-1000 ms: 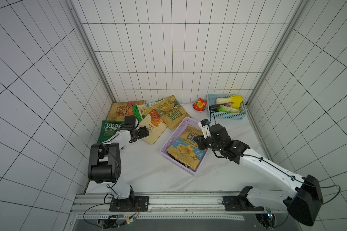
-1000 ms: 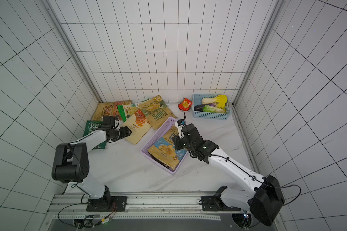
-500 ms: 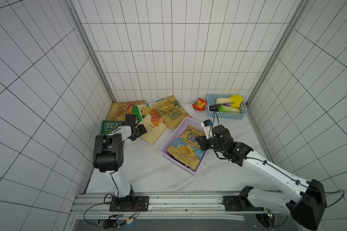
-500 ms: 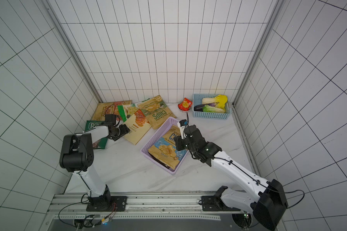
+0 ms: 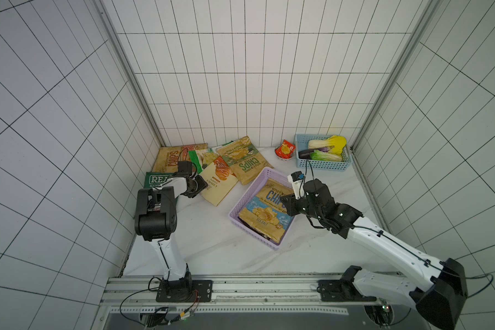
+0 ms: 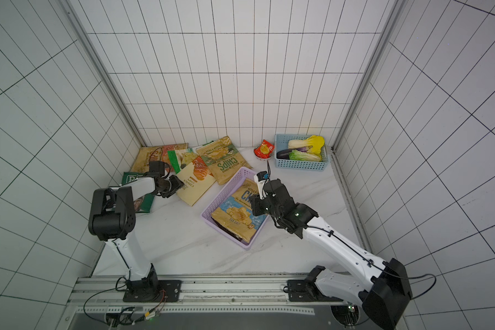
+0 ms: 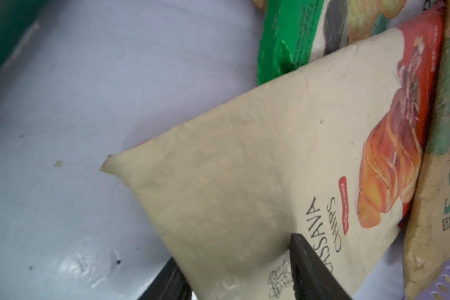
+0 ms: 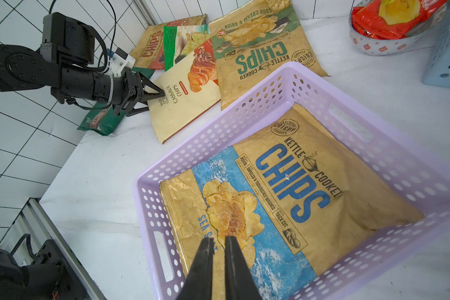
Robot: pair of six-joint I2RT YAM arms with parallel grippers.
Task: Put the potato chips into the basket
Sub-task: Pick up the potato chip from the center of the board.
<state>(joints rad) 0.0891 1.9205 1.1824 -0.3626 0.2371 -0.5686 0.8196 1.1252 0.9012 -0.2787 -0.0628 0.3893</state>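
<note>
Left arm's elbow link has swung upright since a second ago and its jaws have narrowed. The right arm has backed off slightly toward its base.

- **Basket:** lilac perforated plastic basket (image 5: pixel 247 191) sits mid-table. One tan-and-blue Kettle sea-salt chip bag (image 5: pixel 265 211) already lies flat inside.
- **Bags outside:** five more are piled toward the back-left corner.
- **Next bag:** cream cassava chip bag (image 5: pixel 217 185) lies between the left gripper (image 8: pixel 155 100) and the basket. Its long axis runs from the pile toward the front rail, roughly across the gripper's approach.
- **Left arm:** clearly the nearer one. Its jaws are half-spread and straddle the bag's side edge, one finger on top and one low by the table. No firm pinch shows yet.
- **Judgement:** close, lift, then carry sideways over the basket's near wall.
- **In the way:** tan sour-cream-and-onion chip bag (image 5: pixel 242 164) appears to overlap the cassava bag's far edge and could drag along.
- **Under and behind:** the cassava bag lies over the green-and-white chip bag (image 5: pixel 203 157). Tan-and-red chip bag (image 5: pixel 169 160) and dark green REAL bag (image 5: pixel 155 180) sit further back-left, the green one partly under the left arm.
- **Right arm:** right gripper (image 8: pixel 219 237) hangs over the basket with fingers nearly together, empty. It may crowd the drop.
- **Clear of the move:** light blue basket of vegetables (image 5: pixel 323 165) and red-orange snack packet (image 5: pixel 283 148) are well apart, back-right.
</note>
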